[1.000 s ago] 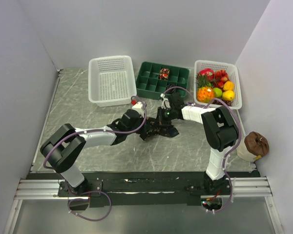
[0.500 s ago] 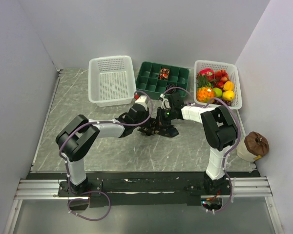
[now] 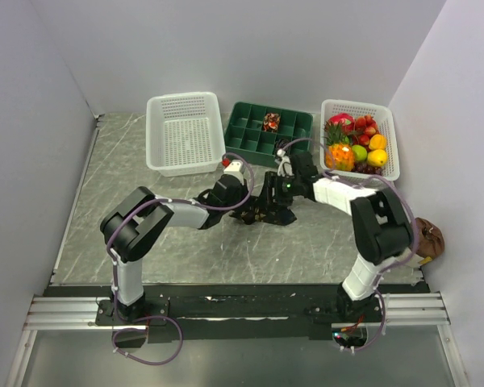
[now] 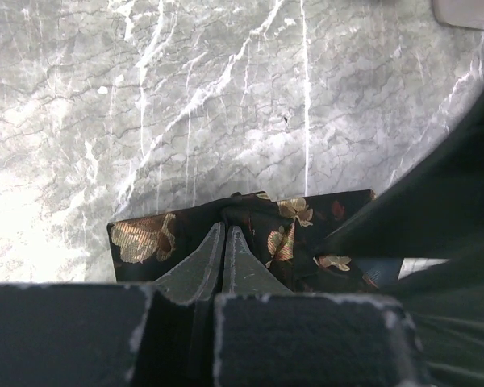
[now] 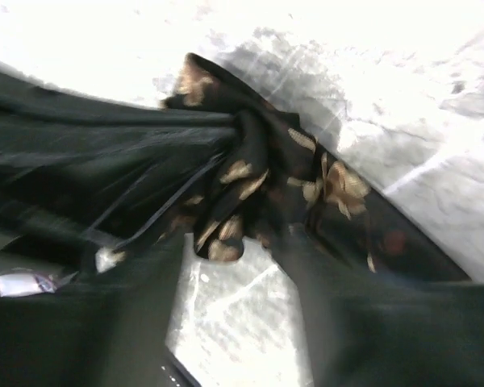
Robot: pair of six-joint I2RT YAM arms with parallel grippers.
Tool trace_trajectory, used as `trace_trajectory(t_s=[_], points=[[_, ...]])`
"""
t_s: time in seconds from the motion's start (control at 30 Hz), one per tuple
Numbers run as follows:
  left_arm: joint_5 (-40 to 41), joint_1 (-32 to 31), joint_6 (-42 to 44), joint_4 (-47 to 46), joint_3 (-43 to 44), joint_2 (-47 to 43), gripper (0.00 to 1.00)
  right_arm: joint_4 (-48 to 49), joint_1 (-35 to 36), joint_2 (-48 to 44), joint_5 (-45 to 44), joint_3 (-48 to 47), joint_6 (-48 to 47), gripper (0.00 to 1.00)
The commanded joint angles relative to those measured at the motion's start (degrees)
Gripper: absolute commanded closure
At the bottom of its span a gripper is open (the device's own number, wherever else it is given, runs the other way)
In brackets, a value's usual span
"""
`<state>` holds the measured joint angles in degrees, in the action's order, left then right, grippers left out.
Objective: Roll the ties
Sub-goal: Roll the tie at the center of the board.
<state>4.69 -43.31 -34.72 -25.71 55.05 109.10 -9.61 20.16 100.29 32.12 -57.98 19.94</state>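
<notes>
A black tie with tan flower pattern [image 3: 264,213] lies bunched on the marble table between my two grippers. In the left wrist view its flat end [image 4: 145,239] lies under my left gripper [image 4: 224,229], which is shut, tips pressed against a fold of the fabric. In the right wrist view the crumpled part of the tie [image 5: 258,173] sits just ahead of my right gripper [image 5: 238,250], which is open, its blurred fingers [image 5: 331,274] on either side of the bunch's lower edge. A reddish rolled tie [image 3: 270,122] sits in the green tray.
A white empty basket [image 3: 181,133] stands at the back left, a green compartment tray [image 3: 254,141] at the back middle, and a white basket of toy fruit [image 3: 387,137] at the back right. A brown pouch [image 3: 424,237] lies off the table's right edge.
My right gripper has opened and let go of the tie, and its arm has shifted to the right. The left arm has folded in closer to the tie, gripper still shut.
</notes>
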Motion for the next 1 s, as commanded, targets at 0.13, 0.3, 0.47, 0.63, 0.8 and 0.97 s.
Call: trace_trajectory(t_s=[0.13,0.3,0.47,0.63,0.8,0.97], points=[[0.8,-0.4,0.0,-0.7,-2.3,1.6,0.99,6.1,-2.8,-1.3,3.8,0.3,-0.3,0.14],[1.6,-1.1,0.3,-1.6,-3.0,2.1,0.99,7.7,-2.8,2.4,3.6,-0.3,-0.3,0.06],[1.6,-1.7,0.4,-3.6,-4.5,2.2,0.99,6.4,-2.7,5.9,4.0,-1.9,-2.1,0.04],[1.8,-1.9,0.4,-3.6,-5.1,2.1,0.99,5.0,-2.3,8.6,8.0,-2.0,-2.7,0.08],[2.0,-2.0,-0.3,-3.6,-5.6,2.5,0.99,0.6,-0.5,9.9,5.4,-2.0,-4.1,0.13],[2.6,-2.0,-1.2,-3.5,-5.8,2.8,0.99,-6.0,6.0,10.0,-5.8,-4.5,-5.5,0.12]])
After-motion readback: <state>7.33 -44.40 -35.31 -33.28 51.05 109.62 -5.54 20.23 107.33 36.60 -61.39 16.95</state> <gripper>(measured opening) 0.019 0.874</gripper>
